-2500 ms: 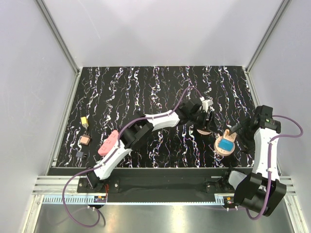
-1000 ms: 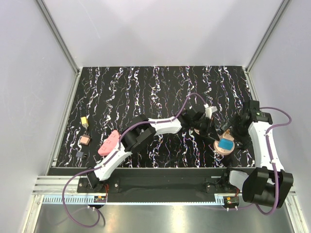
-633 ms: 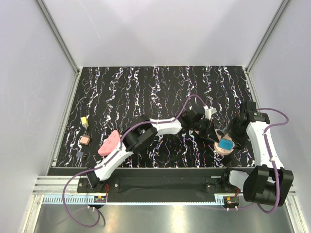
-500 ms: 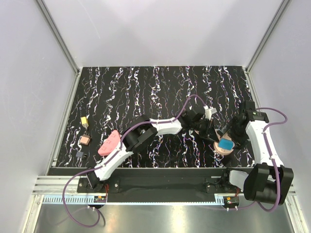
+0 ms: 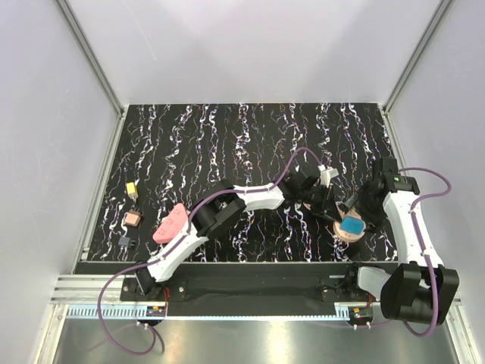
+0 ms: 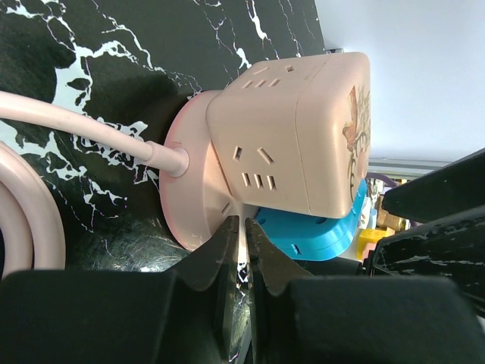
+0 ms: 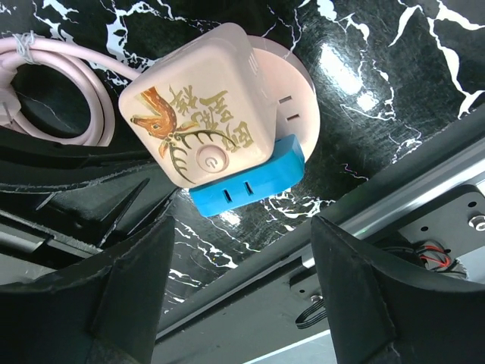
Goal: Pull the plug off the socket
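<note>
The socket (image 5: pixel 342 233) is a pink cube on a round pink base, tilted up near the table's front right. A blue plug (image 5: pixel 352 226) sits in one of its sides. In the left wrist view the cube (image 6: pixel 303 129) fills the middle, with the blue plug (image 6: pixel 311 231) below it. My left gripper (image 6: pixel 241 221) is shut on the rim of the round base. In the right wrist view the blue plug (image 7: pixel 250 182) lies just ahead of my right gripper (image 7: pixel 242 224), which is open with both fingers (image 7: pixel 129 288) clear of the plug.
The socket's pink cable (image 6: pixel 76 121) coils away beside the base. The table's front metal rail (image 7: pixel 364 227) runs close under the plug. At the far left lie a pink object (image 5: pixel 170 222) and small pieces: yellow (image 5: pixel 131 189), copper-coloured (image 5: pixel 132 219) and dark (image 5: pixel 125 241).
My right arm has shifted slightly left at the socket, and its jaws have narrowed somewhat. The left arm has shifted slightly right and its gripper has closed.
</note>
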